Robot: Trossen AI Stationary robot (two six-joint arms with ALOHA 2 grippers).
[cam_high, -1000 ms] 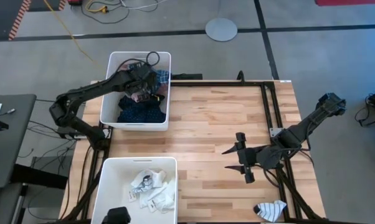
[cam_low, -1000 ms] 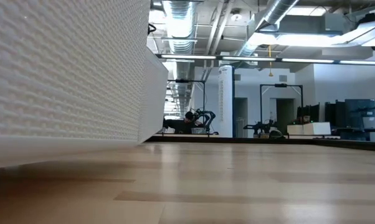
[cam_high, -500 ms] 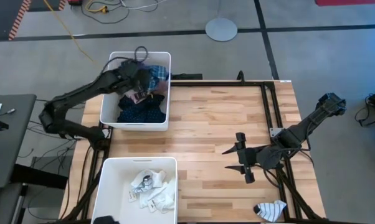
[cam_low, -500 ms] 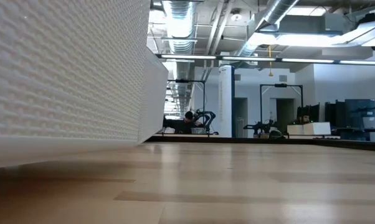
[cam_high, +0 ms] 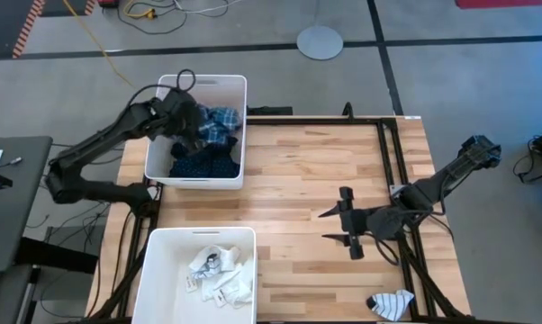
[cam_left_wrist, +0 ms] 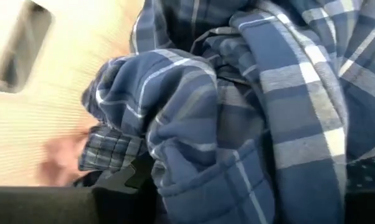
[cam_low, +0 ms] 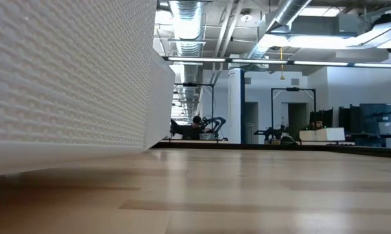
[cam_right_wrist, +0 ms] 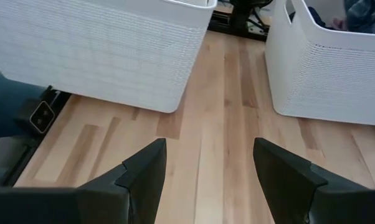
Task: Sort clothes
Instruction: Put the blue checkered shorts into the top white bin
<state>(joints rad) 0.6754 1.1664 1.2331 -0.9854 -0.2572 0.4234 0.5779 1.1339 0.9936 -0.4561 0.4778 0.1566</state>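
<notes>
A striped sock is left lying at the near right edge of the table, just beside the drop to the floor; it could be pushed off if it is approached from the inner side. The right gripper is held above bare wood in the middle right of the table with its jaws spread and nothing between them, well apart from that sock.

In the near left bin a small heap of white socks is gathered. In the far left bin the blue plaid shirt is piled over a navy dotted piece. The left gripper is hung over that bin, close against the plaid cloth; whether it is released cannot be told. If a fold is caught on a finger, the shirt could be dragged back out over the rim when the arm is withdrawn.
</notes>
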